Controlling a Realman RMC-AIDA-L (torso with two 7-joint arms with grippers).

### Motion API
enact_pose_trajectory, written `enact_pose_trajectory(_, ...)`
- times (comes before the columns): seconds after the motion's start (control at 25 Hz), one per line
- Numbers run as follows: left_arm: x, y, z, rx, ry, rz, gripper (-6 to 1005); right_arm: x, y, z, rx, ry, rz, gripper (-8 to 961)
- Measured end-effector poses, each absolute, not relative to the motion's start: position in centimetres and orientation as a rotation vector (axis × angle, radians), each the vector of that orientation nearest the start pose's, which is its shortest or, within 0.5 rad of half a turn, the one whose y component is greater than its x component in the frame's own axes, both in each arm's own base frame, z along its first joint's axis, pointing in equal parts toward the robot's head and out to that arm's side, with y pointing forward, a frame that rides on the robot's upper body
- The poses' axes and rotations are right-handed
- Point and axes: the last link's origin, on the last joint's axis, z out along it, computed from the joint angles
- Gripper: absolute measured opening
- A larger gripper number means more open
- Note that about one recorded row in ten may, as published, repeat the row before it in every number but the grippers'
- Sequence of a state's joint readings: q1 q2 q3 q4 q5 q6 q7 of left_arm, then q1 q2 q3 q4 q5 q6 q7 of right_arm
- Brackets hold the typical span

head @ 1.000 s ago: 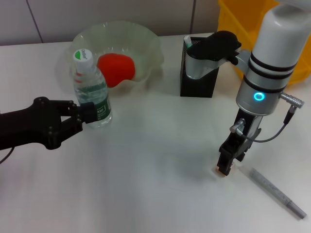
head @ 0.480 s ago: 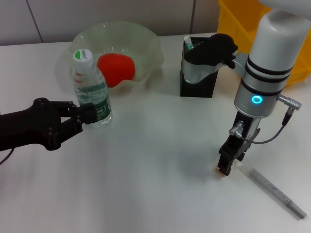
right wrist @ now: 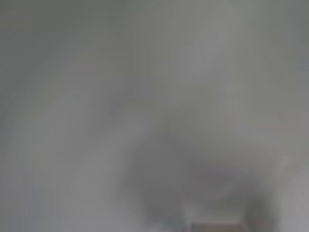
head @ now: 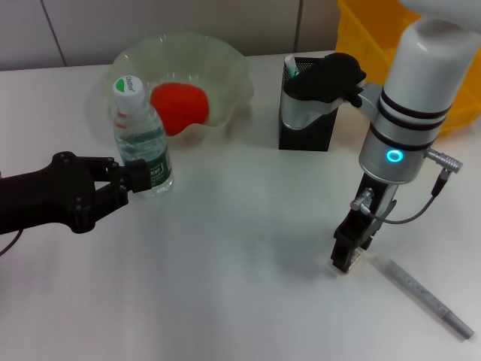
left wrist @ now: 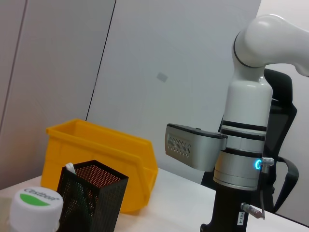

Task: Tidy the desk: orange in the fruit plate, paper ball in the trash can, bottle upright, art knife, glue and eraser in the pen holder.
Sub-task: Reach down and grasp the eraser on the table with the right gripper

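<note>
Right gripper (head: 346, 260): shifted slightly toward the counter's left over the eraser, jaws' state unclear; left gripper (head: 128, 177) still nearly shut in front of upright bottle (head: 141, 139).

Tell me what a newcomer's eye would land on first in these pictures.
First the red orange in the translucent fruit plate at the back of the desk. Next the upright bottle with the black left gripper in front of it. Then the right gripper pointing down at the desk near the grey art knife.
</note>
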State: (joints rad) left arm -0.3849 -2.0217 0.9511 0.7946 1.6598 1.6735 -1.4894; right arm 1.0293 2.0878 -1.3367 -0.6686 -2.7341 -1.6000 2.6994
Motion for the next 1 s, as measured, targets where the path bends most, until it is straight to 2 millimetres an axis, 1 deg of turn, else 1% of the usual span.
enact_pose_trajectory(0.76,-24.82,30.46,2.86,-2.758,-0.596,-0.92,138,18.14,36.84,-5.15,-2.52,1.241,-1.043,552)
enact_pose_trajectory(1.0,-24.8,30.43,2.85,-2.76,-0.596,-0.921,138,18.52,36.77,-5.45,-2.509,1.204,-1.083,552)
